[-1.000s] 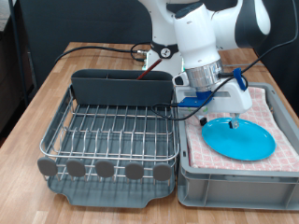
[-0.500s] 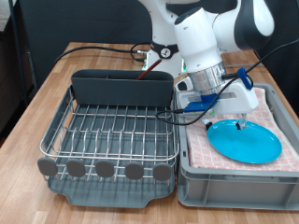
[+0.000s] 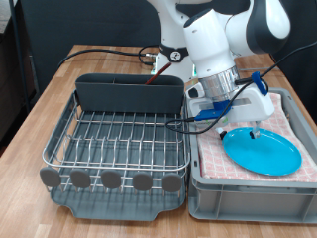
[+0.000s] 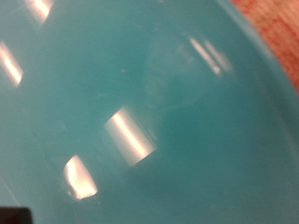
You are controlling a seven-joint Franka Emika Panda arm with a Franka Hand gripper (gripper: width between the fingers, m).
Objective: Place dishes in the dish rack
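At the near edge of the worktop sit the two holders side by side: the wire rack (image 3: 117, 139) on its dark tray towards the exterior view's left, and the grey crate (image 3: 253, 188) with the pink checked cloth (image 3: 289, 117) at the near right corner. The rack's wires hold nothing that I can see, and the caddy (image 3: 129, 92) along its far side has a red-brown handle sticking up out of it.

The plate (image 3: 262, 151) is in the crate, and it has slid towards the exterior view's right over the last second, tilting a little off the cloth. The gripper (image 3: 238, 127) has gone with it, pressed down at the plate's far rim beside the white block under the arm. The wrist view is filled with glossy blue, so the hand is right on top of it. The fingers are open, not clenched. It reads as the plate being worked free; nothing has reached the rack.

No mug or spoon is visible.
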